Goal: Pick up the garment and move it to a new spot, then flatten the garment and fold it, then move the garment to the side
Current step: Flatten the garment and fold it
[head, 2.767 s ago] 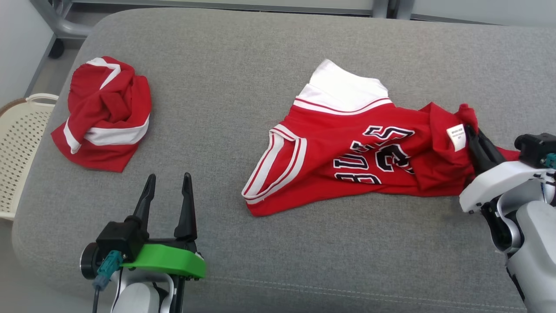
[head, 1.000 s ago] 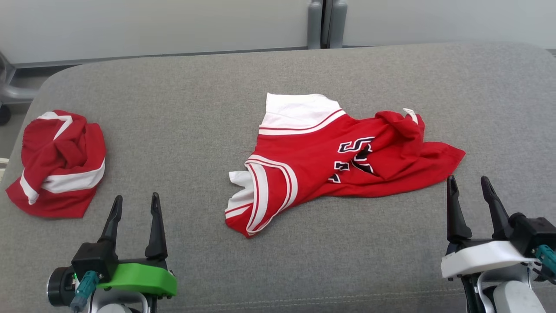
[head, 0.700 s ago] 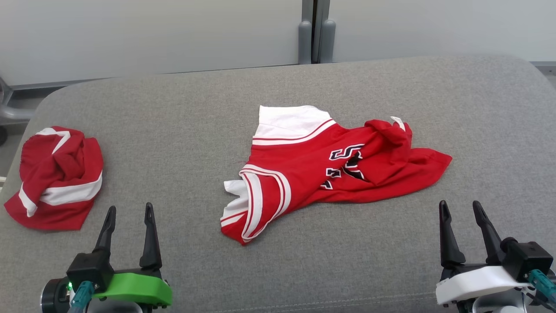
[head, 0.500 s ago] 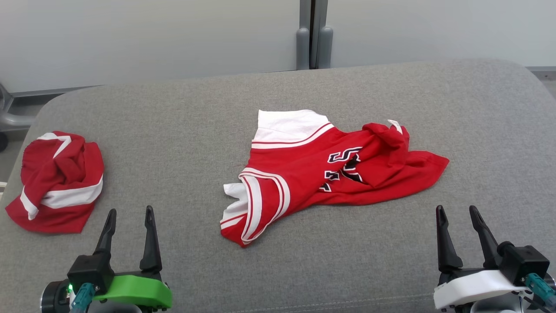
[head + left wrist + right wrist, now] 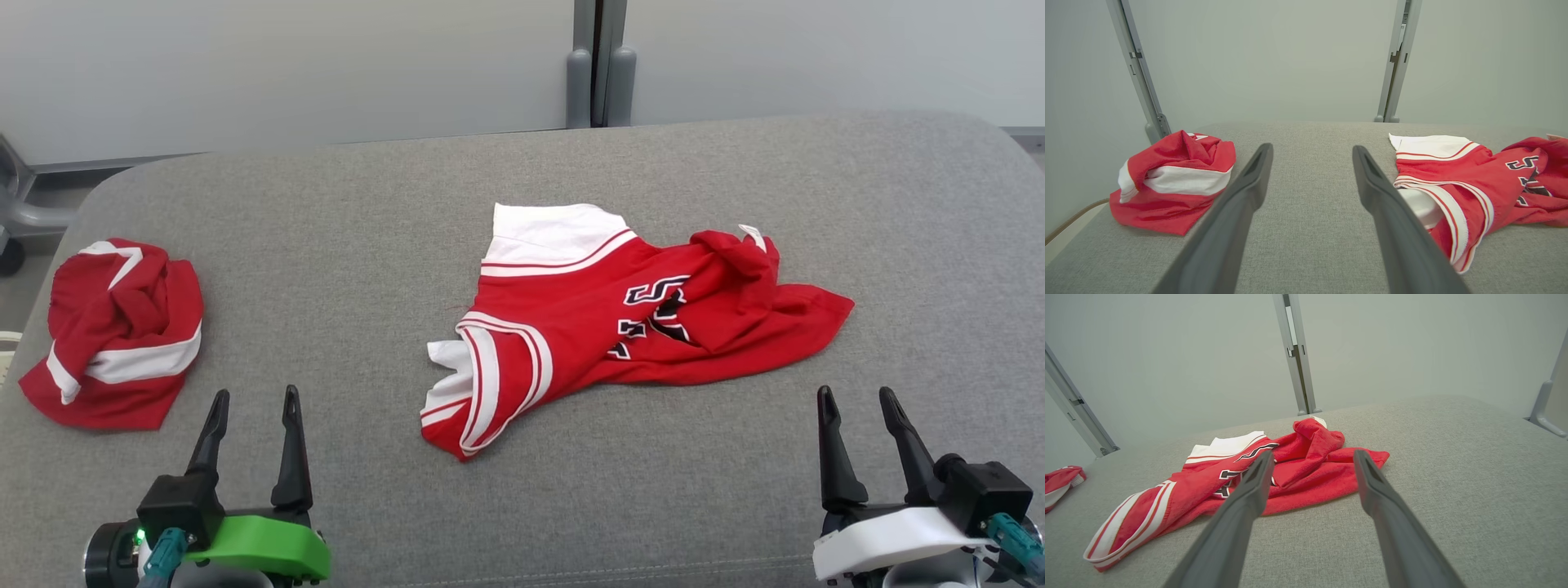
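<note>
The garment, a red jersey with white trim and black lettering, lies crumpled in the middle of the grey cushion. Its right part is bunched, with a white label turned up. It also appears at the right of the left wrist view and ahead in the right wrist view. My left gripper hovers open near the front left, well apart from the garment. At the front right, my right gripper stands open, just short of the jersey's right hem. Nothing is between either pair of fingers.
A second red and white cloth sits bunched at the cushion's left edge, also in the left wrist view. Behind the cushion is a pale wall with a grey upright post. Bare cushion stretches along the front and far right.
The right gripper let go of the jersey's right end and drew back to the front right. The head view has since shifted. Over the last second the garment lies still.
</note>
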